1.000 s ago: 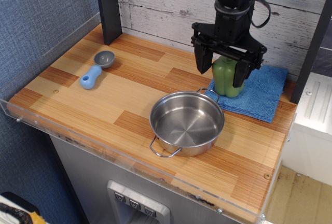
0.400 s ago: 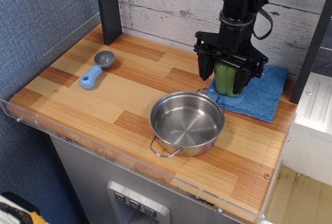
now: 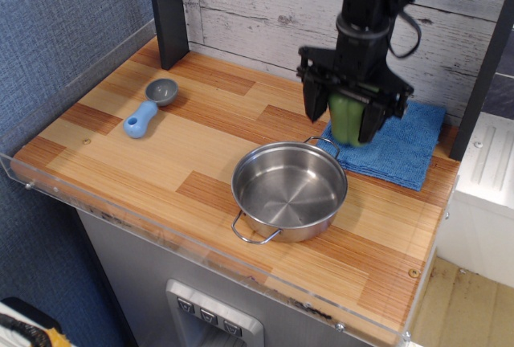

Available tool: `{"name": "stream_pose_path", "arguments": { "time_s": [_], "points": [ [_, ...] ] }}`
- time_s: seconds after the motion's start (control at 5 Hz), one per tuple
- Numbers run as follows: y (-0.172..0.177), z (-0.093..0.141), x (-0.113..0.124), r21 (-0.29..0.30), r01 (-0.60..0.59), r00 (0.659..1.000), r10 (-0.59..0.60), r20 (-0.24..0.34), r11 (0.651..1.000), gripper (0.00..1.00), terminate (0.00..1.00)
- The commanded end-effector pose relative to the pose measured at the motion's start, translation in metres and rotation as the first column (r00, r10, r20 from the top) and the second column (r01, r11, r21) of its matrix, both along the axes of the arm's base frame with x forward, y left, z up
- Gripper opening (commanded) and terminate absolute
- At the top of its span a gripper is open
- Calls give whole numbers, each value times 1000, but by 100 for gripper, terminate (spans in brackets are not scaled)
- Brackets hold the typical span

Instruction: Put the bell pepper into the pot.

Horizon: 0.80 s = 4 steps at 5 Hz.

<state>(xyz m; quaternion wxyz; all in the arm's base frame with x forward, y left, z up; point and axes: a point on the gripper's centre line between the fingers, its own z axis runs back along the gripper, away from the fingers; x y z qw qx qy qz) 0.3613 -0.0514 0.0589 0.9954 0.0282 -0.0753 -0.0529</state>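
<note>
The green bell pepper (image 3: 347,119) is upright over the near-left corner of a blue cloth (image 3: 405,148), between the fingers of my black gripper (image 3: 344,128). The gripper comes down from above and is shut on the pepper, one finger on each side. The pepper's bottom seems to sit just at or slightly above the cloth. The shiny steel pot (image 3: 289,192) stands empty on the wooden counter, directly in front of and below the pepper, with one wire handle (image 3: 255,234) at the front and one at the back near the cloth.
A grey-and-blue scoop (image 3: 150,106) lies at the left of the counter. A black post (image 3: 167,11) stands at the back left. A clear plastic lip (image 3: 161,230) runs along the counter's front and left edges. A white unit (image 3: 486,190) sits to the right.
The fingers, open on either side of the pepper a second ago, have closed onto it. The gripper and pepper have stayed essentially in place.
</note>
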Motion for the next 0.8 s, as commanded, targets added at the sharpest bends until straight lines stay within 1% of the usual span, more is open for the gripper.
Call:
{"name": "stream_pose_path", "arguments": {
  "time_s": [0.0, 0.2, 0.4, 0.6],
  "points": [
    [6, 73, -36, -17, -37, 994, 39, 105, 999, 0, 0],
    [11, 75, -74, -28, -26, 995, 28, 93, 999, 0, 0],
    [19, 75, -97, -37, -15, 998, 17, 61, 999, 0, 0],
    [30, 67, -116, 7, 19, 1000, -19, 14, 1000, 0, 0]
  ]
}}
